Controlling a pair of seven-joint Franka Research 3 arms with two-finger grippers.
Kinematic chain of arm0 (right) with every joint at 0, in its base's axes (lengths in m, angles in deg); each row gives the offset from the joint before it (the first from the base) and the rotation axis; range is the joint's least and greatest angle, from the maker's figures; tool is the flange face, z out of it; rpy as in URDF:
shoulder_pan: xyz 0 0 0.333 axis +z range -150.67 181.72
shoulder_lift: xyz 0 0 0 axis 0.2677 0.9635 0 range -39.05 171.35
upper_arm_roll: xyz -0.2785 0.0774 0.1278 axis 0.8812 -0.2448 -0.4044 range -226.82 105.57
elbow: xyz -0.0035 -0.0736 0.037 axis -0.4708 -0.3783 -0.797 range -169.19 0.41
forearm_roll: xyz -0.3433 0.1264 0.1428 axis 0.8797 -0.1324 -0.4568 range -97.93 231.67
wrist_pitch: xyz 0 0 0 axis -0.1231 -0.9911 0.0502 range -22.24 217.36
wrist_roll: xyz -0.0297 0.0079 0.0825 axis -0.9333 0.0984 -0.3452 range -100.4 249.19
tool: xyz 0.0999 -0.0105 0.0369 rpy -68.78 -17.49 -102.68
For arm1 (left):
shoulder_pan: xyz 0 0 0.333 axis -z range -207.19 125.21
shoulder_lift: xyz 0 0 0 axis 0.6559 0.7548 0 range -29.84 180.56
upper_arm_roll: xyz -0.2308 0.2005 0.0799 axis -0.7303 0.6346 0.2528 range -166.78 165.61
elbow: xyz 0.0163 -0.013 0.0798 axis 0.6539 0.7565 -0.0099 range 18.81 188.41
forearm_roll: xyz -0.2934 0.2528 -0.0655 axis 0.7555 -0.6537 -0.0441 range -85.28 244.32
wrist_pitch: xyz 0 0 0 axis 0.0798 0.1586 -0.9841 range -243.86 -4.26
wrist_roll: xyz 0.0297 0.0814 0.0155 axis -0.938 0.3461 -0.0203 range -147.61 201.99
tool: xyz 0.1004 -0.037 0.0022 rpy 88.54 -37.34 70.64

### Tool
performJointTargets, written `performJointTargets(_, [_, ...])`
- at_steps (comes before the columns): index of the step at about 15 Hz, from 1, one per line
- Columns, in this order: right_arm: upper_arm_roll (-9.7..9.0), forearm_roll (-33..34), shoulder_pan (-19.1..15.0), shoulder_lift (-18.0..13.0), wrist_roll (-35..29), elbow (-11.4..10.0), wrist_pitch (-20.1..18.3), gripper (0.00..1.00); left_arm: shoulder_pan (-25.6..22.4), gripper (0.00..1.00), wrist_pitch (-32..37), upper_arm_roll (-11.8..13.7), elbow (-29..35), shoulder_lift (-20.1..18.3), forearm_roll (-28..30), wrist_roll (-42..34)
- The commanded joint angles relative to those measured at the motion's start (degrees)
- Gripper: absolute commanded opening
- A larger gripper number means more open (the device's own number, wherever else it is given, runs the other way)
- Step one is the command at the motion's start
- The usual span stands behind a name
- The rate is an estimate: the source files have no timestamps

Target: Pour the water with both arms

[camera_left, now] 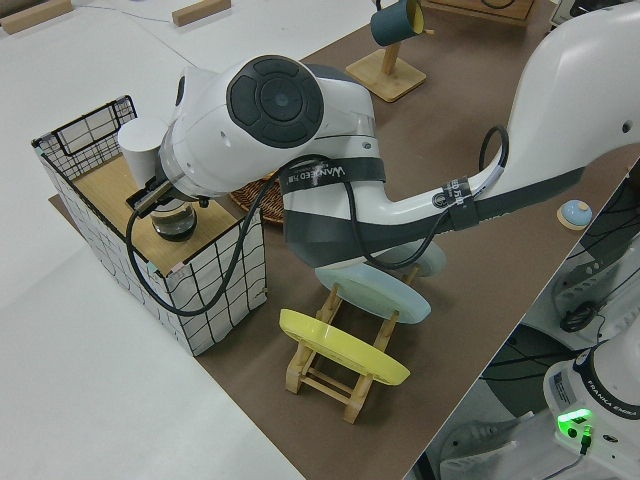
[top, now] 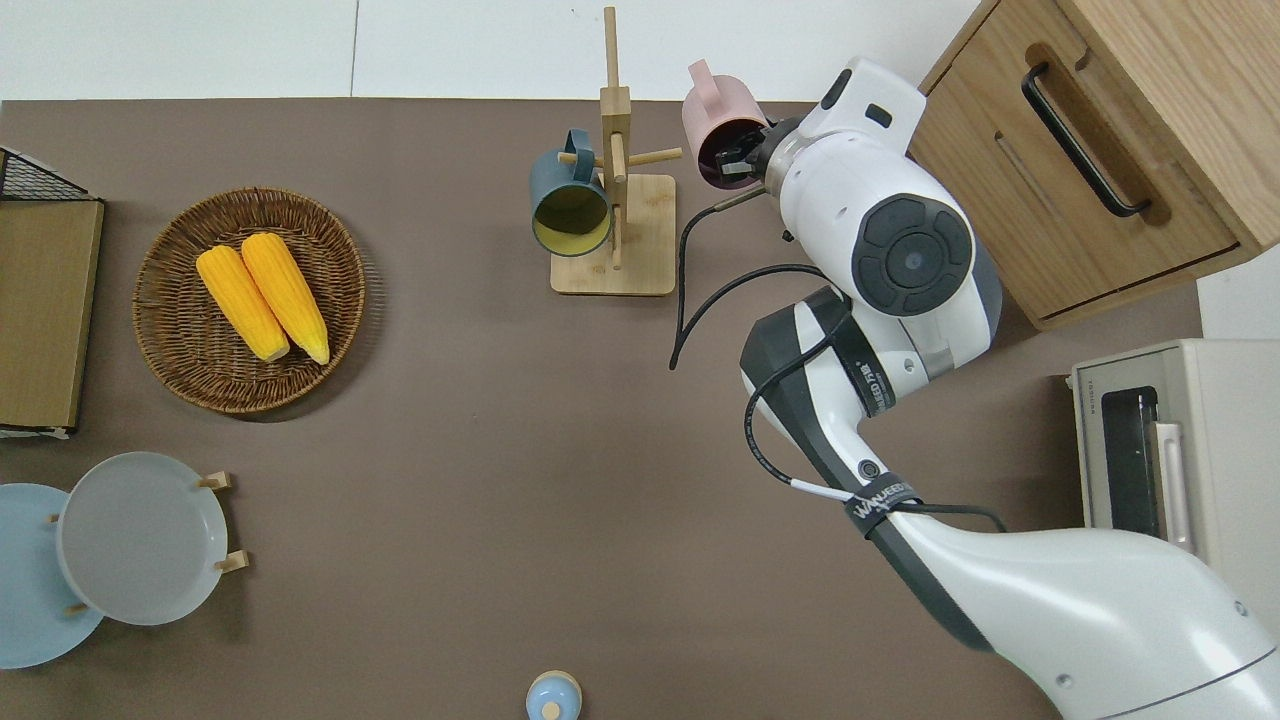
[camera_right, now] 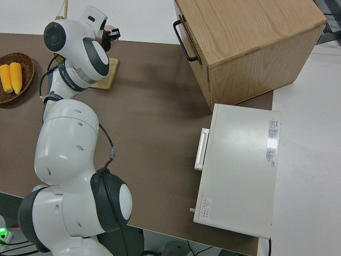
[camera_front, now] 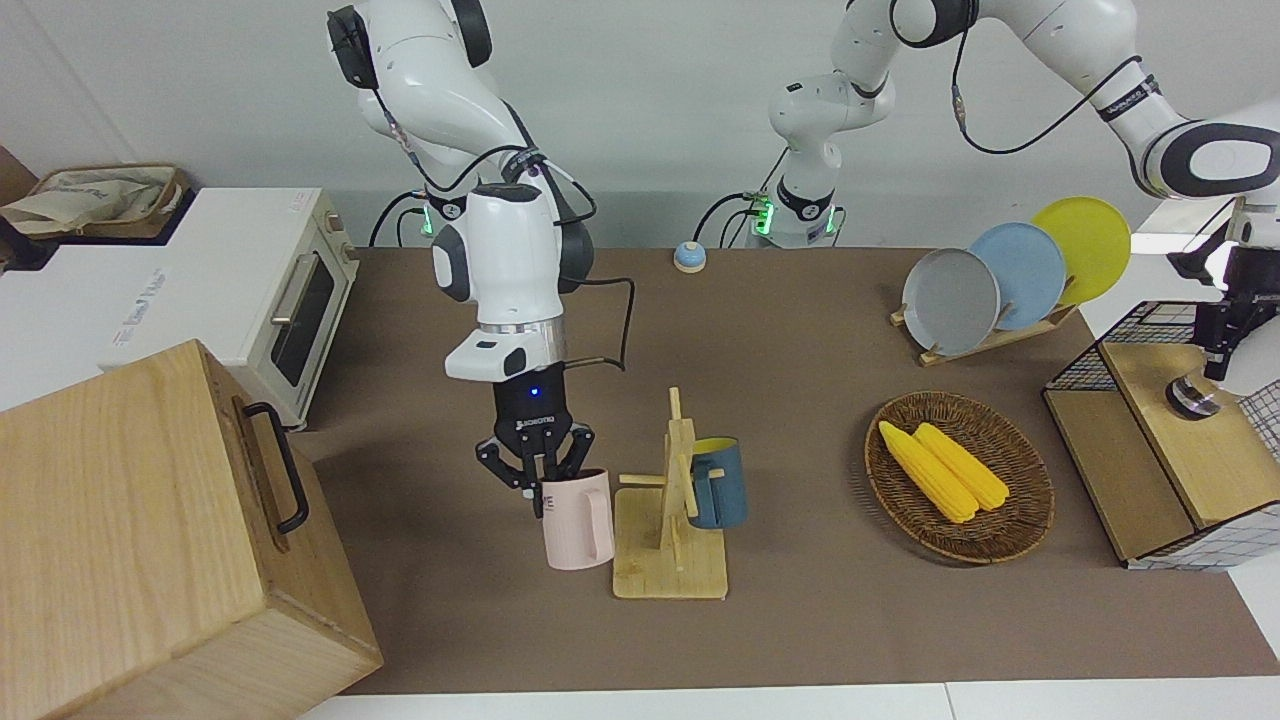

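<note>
A brown mat covers the desk (camera_front: 800,620), whose white edges show around it. A plain pale wall (camera_front: 650,100) rises past the robots' end. A white oven (camera_front: 250,290) and a wooden cabinet (camera_front: 150,530) with a black handle stand at the right arm's end.
</note>
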State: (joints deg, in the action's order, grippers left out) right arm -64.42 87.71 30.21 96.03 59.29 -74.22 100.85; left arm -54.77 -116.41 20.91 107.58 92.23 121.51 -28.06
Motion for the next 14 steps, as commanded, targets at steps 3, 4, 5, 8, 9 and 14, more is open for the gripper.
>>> performJointTargets(3, [-1.22, 0.60, -3.16, -3.16, 3.32, -0.67, -3.61, 0.000, -0.19, 0.04, 10.15, 0.83, -8.43, -1.49, -6.28, 8.30])
performJointTargets(4, [-1.22, 0.60, -3.52, -3.42, 3.32, -0.75, -4.23, 0.000, -0.19, 0.04, 11.82, 0.74, -9.41, -1.93, -8.39, 10.15])
performJointTargets(5, [-1.22, 0.60, -3.87, -3.77, 3.41, -0.76, -4.67, 0.000, -0.19, 0.04, 13.06, 0.91, -9.94, -2.11, -9.46, 11.56])
performJointTargets(8, [-1.48, 0.52, -4.92, -4.39, 4.81, -0.76, -7.13, 0.000, 0.16, 0.04, 15.61, 0.92, -11.17, -3.86, -11.66, 13.67])
performJointTargets(9, [-1.57, 0.52, -5.45, -4.57, 5.86, -0.76, -8.00, 0.000, 0.33, 0.04, 16.23, 0.91, -11.17, -4.56, -12.88, 14.55])
performJointTargets(14, [-5.52, -4.40, -8.62, -6.23, 9.90, -0.67, -18.79, 0.000, 0.42, 0.04, 21.15, 0.74, -12.67, -6.50, -14.48, 17.81])
